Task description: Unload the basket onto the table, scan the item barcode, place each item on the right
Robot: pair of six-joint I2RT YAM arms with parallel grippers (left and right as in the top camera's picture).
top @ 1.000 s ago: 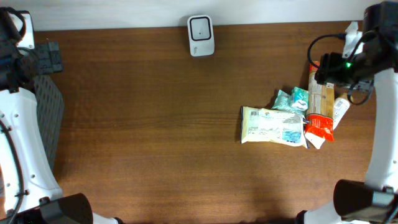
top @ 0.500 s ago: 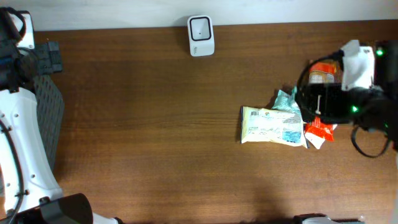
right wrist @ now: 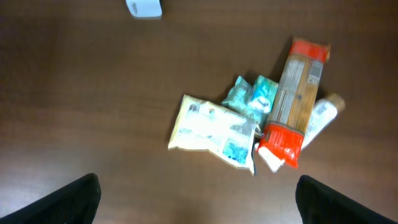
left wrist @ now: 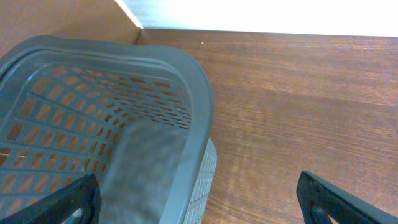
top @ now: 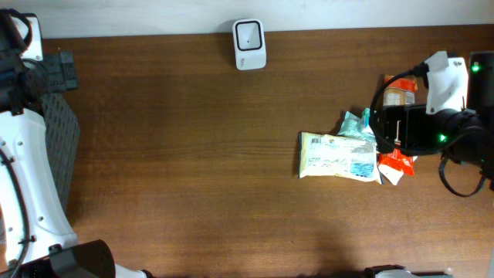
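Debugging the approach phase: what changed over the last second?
The right arm moved up and across the pile and now hangs over the long packet. The right gripper is open and holds nothing. Nothing was grasped or released. The packets, scanner, basket and open left gripper stayed put.

One scanner (top: 249, 44), one basket (left wrist: 193, 68), one tube (right wrist: 323, 115), three packets (right wrist: 214, 130), perhaps four.
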